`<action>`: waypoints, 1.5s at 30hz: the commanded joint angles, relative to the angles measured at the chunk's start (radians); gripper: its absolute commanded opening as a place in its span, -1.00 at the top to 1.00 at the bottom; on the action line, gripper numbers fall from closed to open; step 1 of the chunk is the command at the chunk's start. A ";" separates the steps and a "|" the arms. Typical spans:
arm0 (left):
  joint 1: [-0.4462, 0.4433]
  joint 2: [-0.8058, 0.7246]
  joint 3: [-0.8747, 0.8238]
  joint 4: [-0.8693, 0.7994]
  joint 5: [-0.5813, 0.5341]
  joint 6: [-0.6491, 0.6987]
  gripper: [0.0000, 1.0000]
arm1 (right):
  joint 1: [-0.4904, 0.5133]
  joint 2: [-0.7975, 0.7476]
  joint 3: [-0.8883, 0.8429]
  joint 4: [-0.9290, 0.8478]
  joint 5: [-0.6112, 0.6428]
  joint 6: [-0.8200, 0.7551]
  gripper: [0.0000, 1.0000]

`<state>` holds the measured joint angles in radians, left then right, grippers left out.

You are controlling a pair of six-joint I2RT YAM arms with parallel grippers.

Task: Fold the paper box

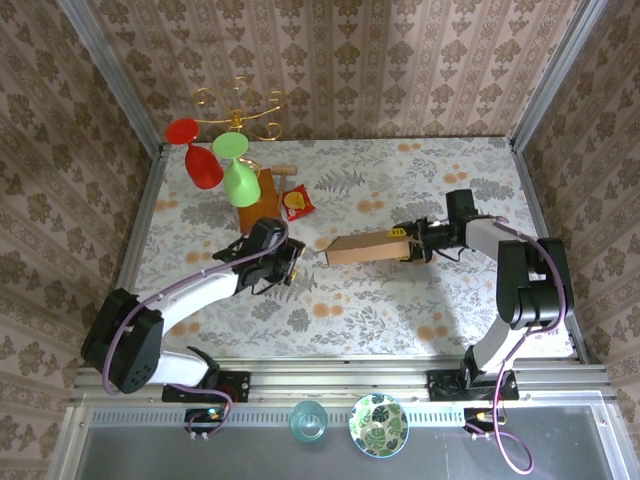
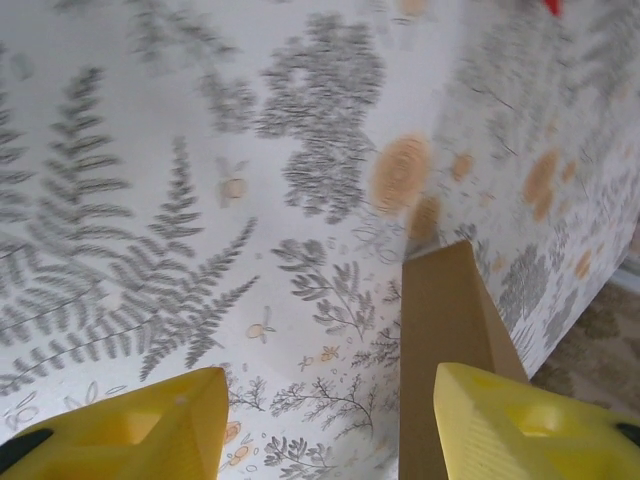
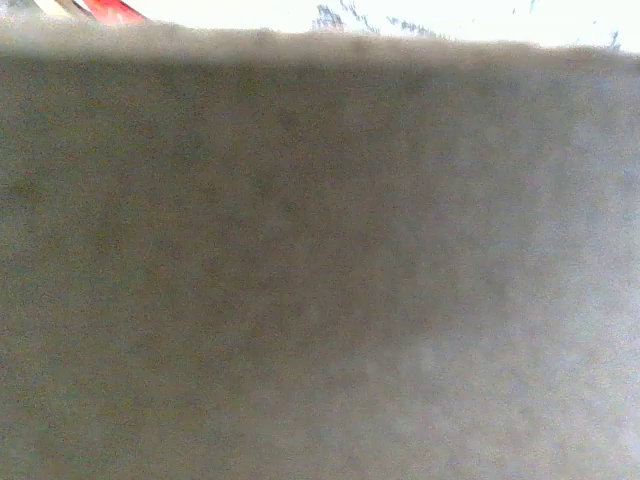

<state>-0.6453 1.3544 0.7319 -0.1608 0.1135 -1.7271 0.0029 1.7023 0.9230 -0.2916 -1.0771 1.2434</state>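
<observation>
Bare fern-printed tablecloth (image 2: pixel 200 200) is stretching open ahead of the left gripper (image 2: pixel 322 395), between its parted yellow fingers (image 2: pixel 150 425). The flat brown cardboard box (image 2: pixel 440 340) is crowding its right finger. Off to its left, a wooden block stand with coloured glasses (image 1: pixel 250 200) is standing apart. Cardboard is blocking everything before the right gripper (image 1: pixel 408 246).

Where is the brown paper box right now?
In the top view the paper box lies mid-table, its right end at the right gripper, the left gripper just off its left end.
</observation>
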 commanded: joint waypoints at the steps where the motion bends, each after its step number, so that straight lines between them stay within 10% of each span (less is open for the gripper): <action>1: 0.034 -0.020 -0.053 0.044 0.072 -0.244 -0.18 | 0.035 0.035 0.030 -0.004 -0.065 0.037 0.13; 10: 0.079 0.000 -0.157 0.229 0.267 -0.449 -0.33 | 0.115 0.082 0.070 0.043 -0.092 0.099 0.17; 31: 0.050 0.081 -0.162 0.458 0.274 -0.549 -0.32 | 0.194 0.217 0.140 0.130 -0.113 0.175 0.23; 45: 0.013 0.079 -0.163 0.486 0.204 -0.657 0.29 | 0.184 0.238 0.105 0.164 -0.076 0.207 -0.03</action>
<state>-0.6109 1.4555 0.5659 0.3481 0.3302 -2.0949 0.1860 1.9274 1.0439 -0.1211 -1.1793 1.4204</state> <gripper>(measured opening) 0.418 0.498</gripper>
